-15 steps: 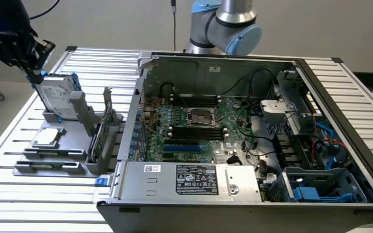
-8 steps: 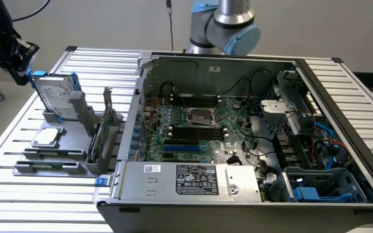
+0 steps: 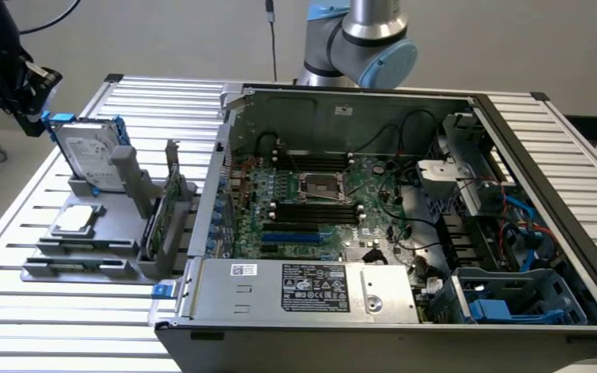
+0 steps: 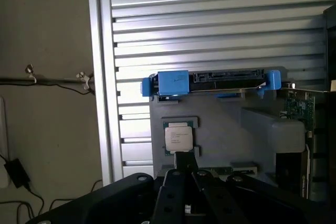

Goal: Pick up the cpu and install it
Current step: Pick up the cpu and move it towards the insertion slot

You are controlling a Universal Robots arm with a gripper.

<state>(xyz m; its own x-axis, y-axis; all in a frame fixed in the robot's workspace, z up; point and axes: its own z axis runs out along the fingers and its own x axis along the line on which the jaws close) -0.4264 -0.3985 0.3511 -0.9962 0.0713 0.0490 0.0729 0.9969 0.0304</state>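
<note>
- One gripper (image 3: 29, 105) (image 4: 185, 165); its fingers are pressed together and they pinch nothing; it hangs in the air at the exterior view's left, near the top of the hard drive (image 3: 84, 158), apart from the cpu.
- One cpu (image 3: 78, 220) (image 4: 178, 137); it lies flat, silver side up, in a recess of the grey holder (image 3: 112, 233) on the table (image 3: 29, 311); it is outside the case.
- One hard drive, standing on its edge in the same holder, behind the cpu; two blue brackets (image 4: 173, 83) show at its ends in the wrist view.
- One green card (image 3: 170, 194) stands in the holder, beside the case.
- One open case (image 3: 277, 291) at the exterior view's right; one green board (image 3: 371, 206) inside; one square socket (image 3: 317, 186) on it.
- One arm (image 3: 366, 43) behind the case.
</note>
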